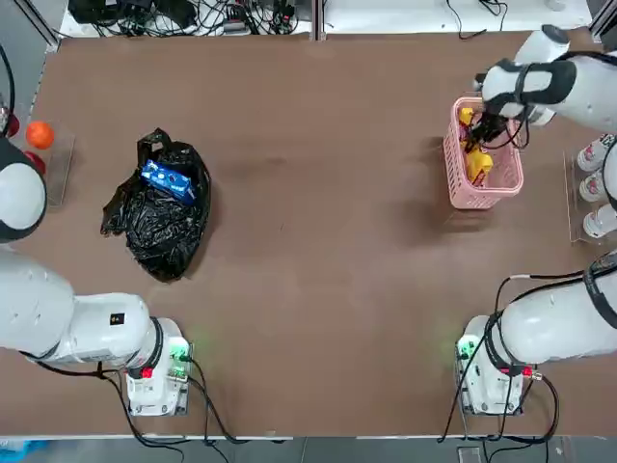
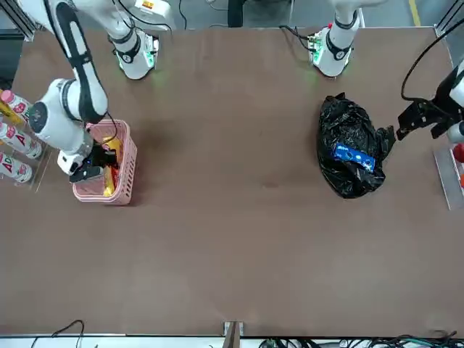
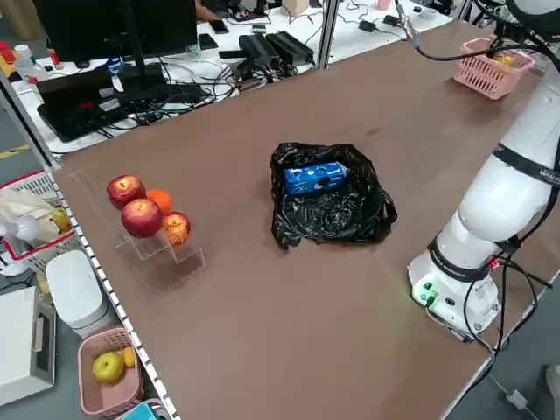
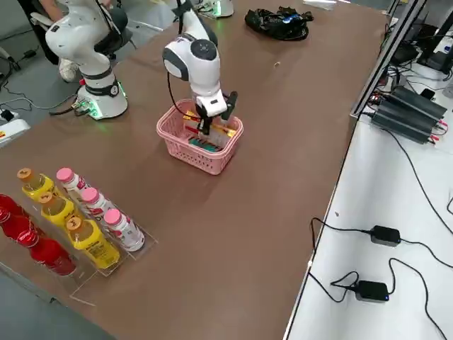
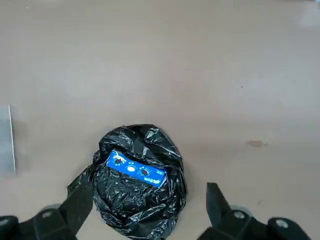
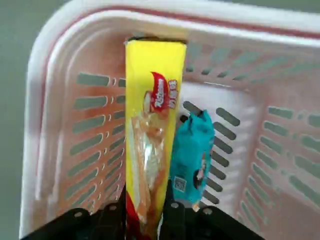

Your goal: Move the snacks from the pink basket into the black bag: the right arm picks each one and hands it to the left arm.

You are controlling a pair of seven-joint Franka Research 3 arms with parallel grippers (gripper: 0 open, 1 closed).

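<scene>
Teal packet (image 6: 192, 152) beside the yellow packet (image 6: 150, 135) appeared in the right wrist view, inside the pink basket (image 6: 45, 90). Right gripper (image 6: 144, 217) was clenched on the yellow packet; left gripper (image 5: 150, 212) hung released above the black bag (image 5: 137, 187).

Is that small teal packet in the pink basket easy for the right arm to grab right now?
Probably not yet: the right gripper is shut on the yellow packet, with the teal packet beside it.

Lying atop the crumpled black bag (image 1: 159, 214), the blue packet (image 1: 168, 179); inside the pink basket (image 1: 509, 183), the yellow packet (image 6: 150, 135) beside the smaller teal packet (image 6: 192, 155)
</scene>
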